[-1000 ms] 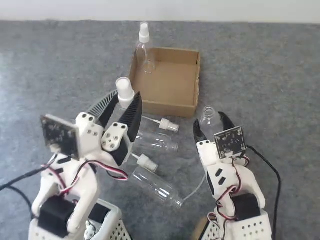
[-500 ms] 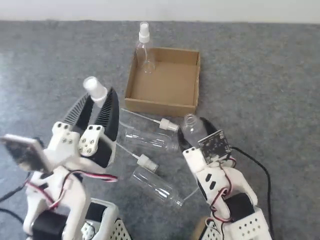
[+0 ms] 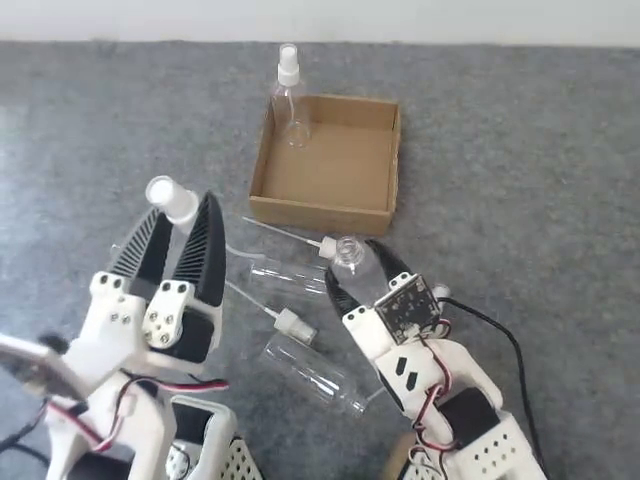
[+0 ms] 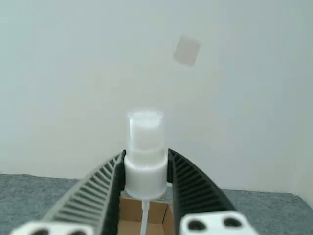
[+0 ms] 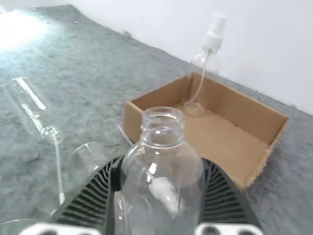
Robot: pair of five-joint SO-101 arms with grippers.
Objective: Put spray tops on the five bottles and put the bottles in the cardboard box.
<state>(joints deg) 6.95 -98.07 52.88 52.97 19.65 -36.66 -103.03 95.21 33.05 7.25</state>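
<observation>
Toward the near edge of the table, a spray top (image 4: 145, 147) is pinched at its collar by the left gripper (image 3: 180, 210), its dip tube hanging below. An open, upright bottle (image 5: 161, 171) is clasped around its body by the right gripper (image 3: 360, 275). For a clean capping, the tube should be lined up over the bottle's mouth and fed in first, the bottle kept vertical, before the collar is seated; a slanted tube would likely catch on the rim. Between the arms, two uncapped bottles (image 3: 300, 282) and two loose tops (image 3: 292, 322) are laid on the grey felt (image 3: 520, 150). Toward the far edge the cardboard box (image 3: 320, 215) is set, one capped bottle (image 3: 290, 100) upright in its far left corner. A plain white wall (image 3: 420, 18) is seen behind.
</observation>
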